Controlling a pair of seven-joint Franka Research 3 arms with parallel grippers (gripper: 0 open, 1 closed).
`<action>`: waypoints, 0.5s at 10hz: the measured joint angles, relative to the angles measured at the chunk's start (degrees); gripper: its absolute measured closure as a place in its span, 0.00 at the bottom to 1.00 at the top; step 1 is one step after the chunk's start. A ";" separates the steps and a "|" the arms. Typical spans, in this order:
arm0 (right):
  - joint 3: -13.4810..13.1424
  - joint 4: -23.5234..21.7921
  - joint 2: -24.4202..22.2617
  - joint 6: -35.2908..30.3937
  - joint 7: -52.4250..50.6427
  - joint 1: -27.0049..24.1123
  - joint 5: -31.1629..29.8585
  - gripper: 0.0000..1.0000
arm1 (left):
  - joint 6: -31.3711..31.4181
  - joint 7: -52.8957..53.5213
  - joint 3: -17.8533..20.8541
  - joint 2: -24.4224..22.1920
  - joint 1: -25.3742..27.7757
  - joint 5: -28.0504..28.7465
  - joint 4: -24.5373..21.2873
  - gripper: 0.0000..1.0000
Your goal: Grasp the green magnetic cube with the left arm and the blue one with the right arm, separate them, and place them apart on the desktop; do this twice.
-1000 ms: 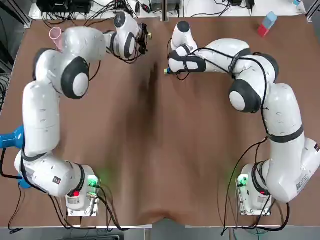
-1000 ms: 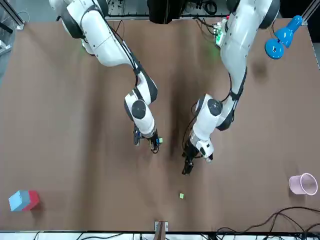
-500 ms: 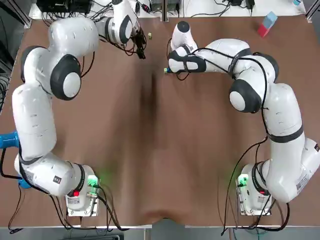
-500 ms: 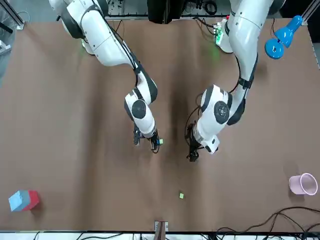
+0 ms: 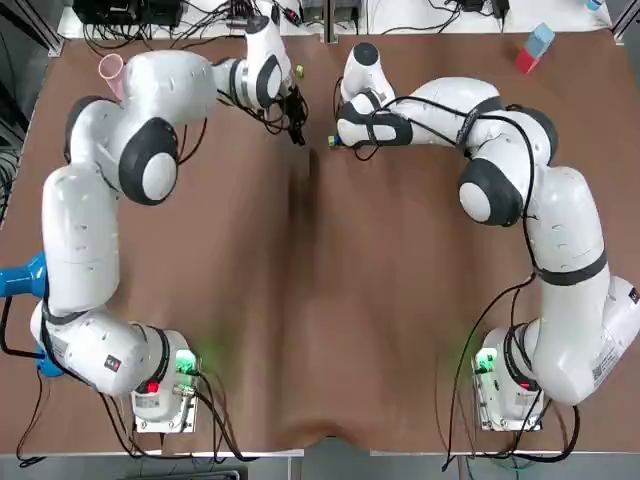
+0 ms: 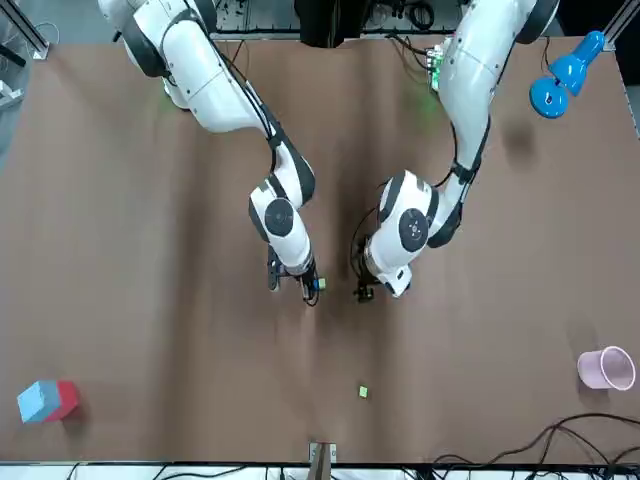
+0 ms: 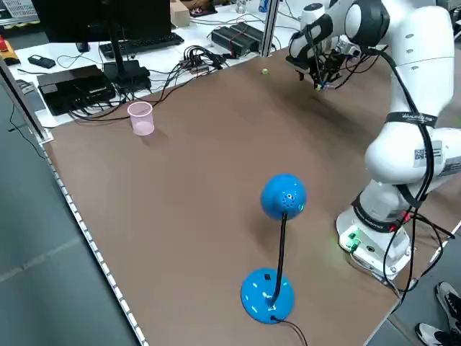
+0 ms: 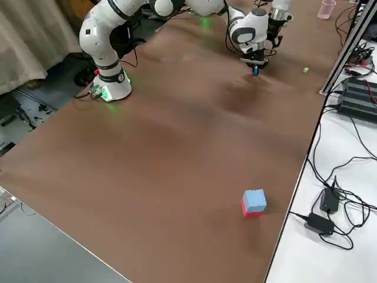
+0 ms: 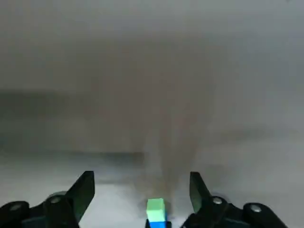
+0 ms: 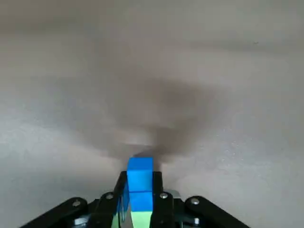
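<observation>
Brown desktop (image 5: 320, 300) — my right gripper (image 10: 141, 199) pinches the blue cube (image 10: 140, 178), green cube (image 9: 155, 207) attached; left gripper (image 9: 141, 183) spread — separation pending, I'd say.

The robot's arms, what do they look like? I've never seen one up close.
The left arm and right arm match: glossy white rounded segments with black-ringed joints. Thin black cables loop along them, and green lights glow at both bases. The left gripper and right gripper are small, with dark fingers.
</observation>
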 joint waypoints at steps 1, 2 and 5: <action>0.01 0.00 0.00 -0.02 0.00 0.00 -0.12 0.77 | 0.29 -0.11 -0.04 1.91 -1.70 -0.24 1.14 0.12; 0.01 0.00 0.00 -0.03 0.00 0.00 -0.15 0.77 | 0.87 -0.92 -0.04 3.55 -3.24 -0.45 2.28 0.14; 0.01 0.00 0.00 -0.06 0.00 0.00 -0.21 0.77 | 3.43 -1.90 0.01 4.78 -4.25 -0.46 3.65 0.23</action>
